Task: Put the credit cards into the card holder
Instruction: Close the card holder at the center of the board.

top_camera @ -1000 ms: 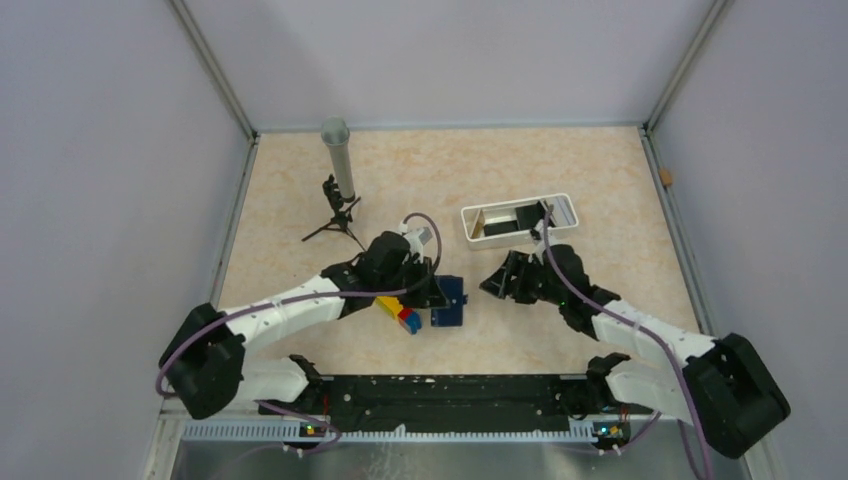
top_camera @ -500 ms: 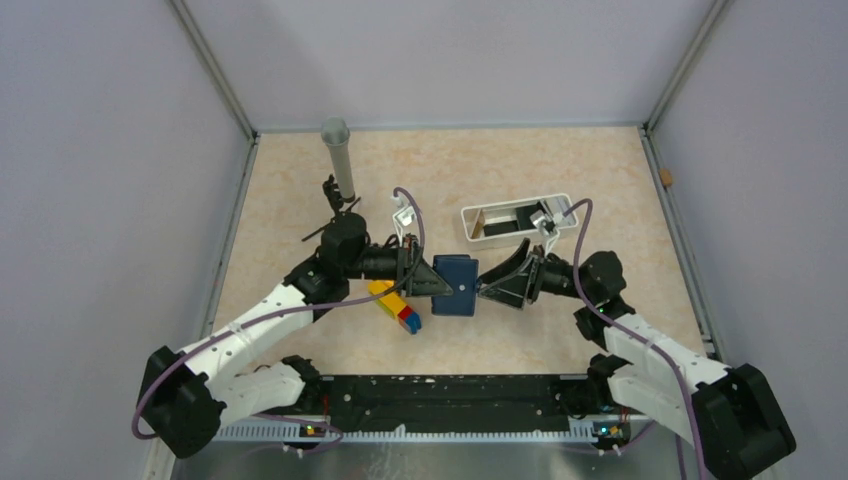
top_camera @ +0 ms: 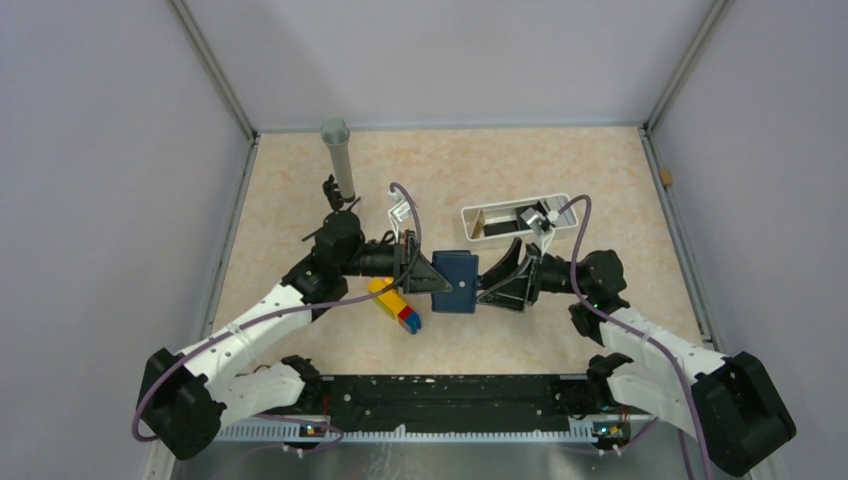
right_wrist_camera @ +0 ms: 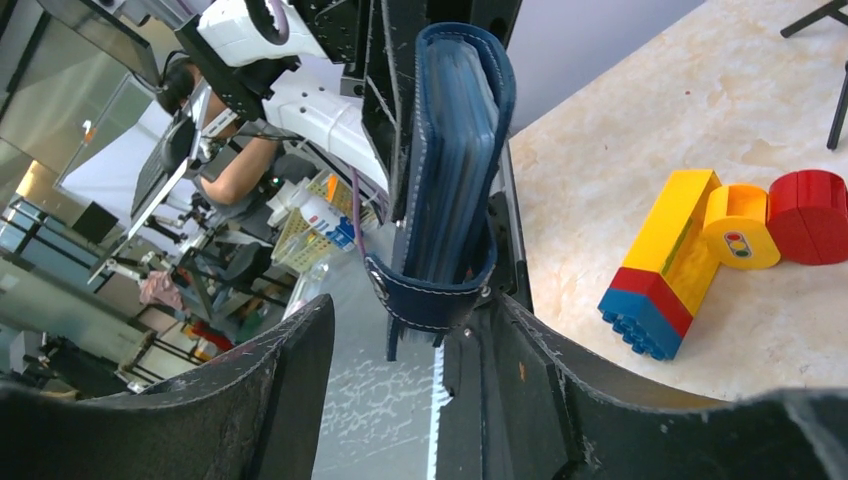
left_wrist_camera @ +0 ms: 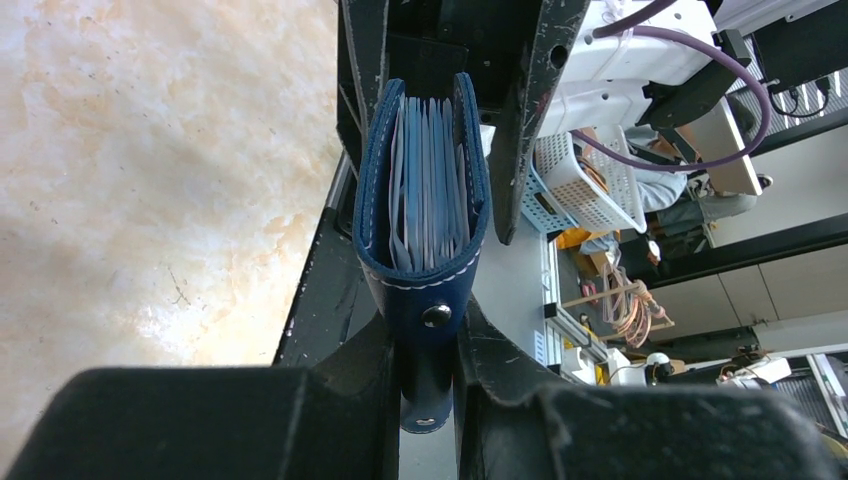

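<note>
The left gripper (top_camera: pixel 433 282) had lifted the navy card holder (top_camera: pixel 457 283) off the table and was clenching its spine end, holding it in mid-air. The right gripper (top_camera: pixel 492 287) had risen from low over the table, jaws released astride the holder's far edge and carrying no card, so loading hadn't begun. No writing was legible, only a traffic-light sticker on a yellow brick (right_wrist_camera: pixel 738 225).

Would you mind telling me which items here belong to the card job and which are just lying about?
Job: card holder, held by left gripper; yellow-gold card in white tray.
Lying about: toy bricks; upright grey tube.
</note>
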